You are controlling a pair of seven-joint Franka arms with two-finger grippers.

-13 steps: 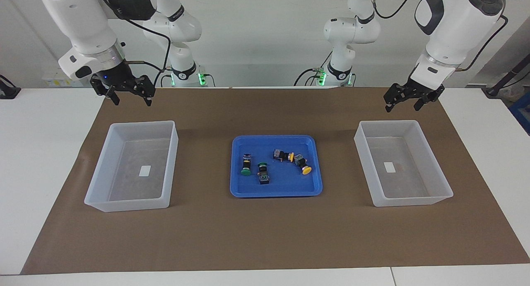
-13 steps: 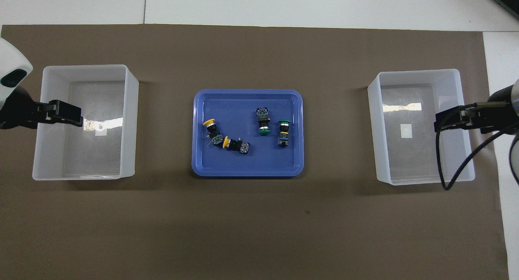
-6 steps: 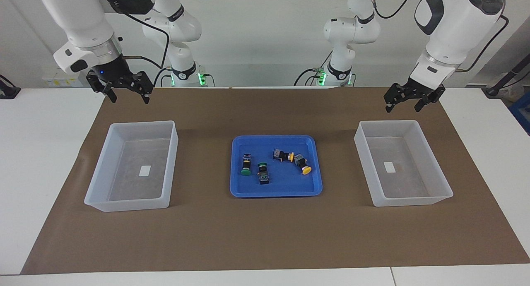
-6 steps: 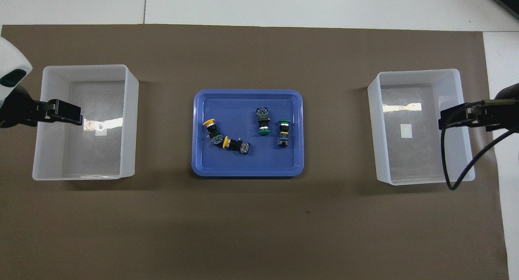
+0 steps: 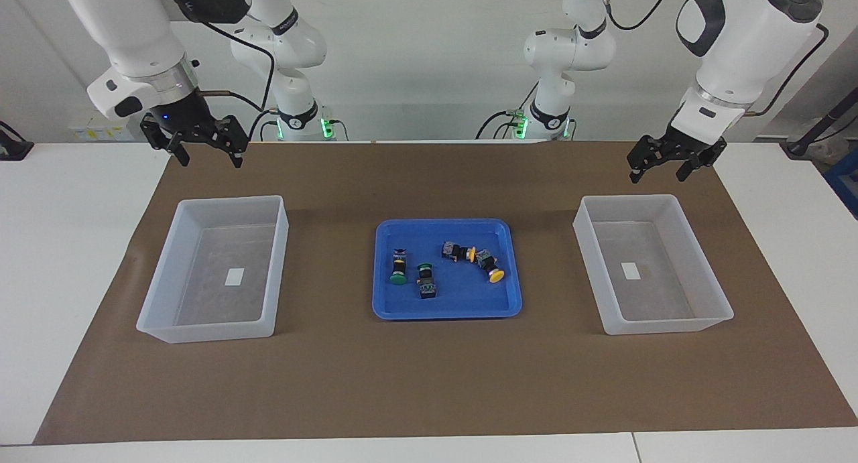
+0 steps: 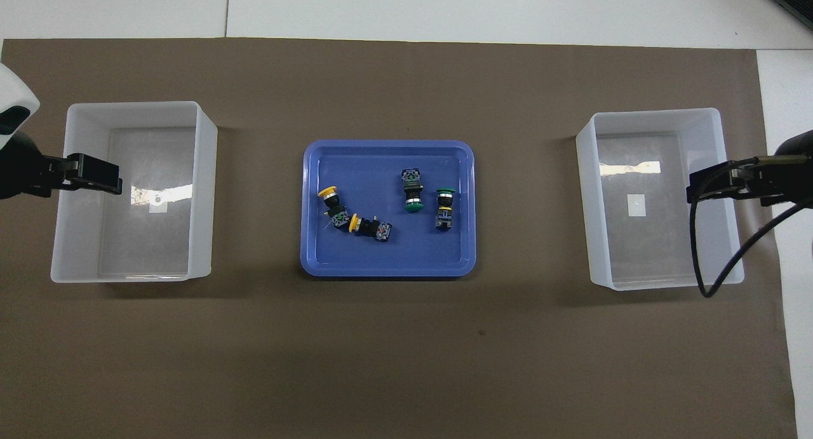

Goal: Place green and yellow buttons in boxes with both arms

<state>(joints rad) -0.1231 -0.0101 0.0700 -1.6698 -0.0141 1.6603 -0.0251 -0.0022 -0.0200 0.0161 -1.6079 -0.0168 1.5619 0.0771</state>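
No readable text; sticker (image 5: 234, 277) in each box (image 5: 213, 269) blank.

A white table (image 5: 80, 235) carries a brown mat (image 5: 429, 382), and on that sit two boxes (image 5: 214, 269) (image 5: 650, 265) flanking a blue tray (image 5: 448, 310).

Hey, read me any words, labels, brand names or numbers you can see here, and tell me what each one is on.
No text can be read anywhere.
White sticker in the box at the right arm's end: looks blank.
White sticker in the box at the left arm's end: looks blank.
Buttons in the blue tray: any markings are too small to read.
Arms: no legible brand or number.
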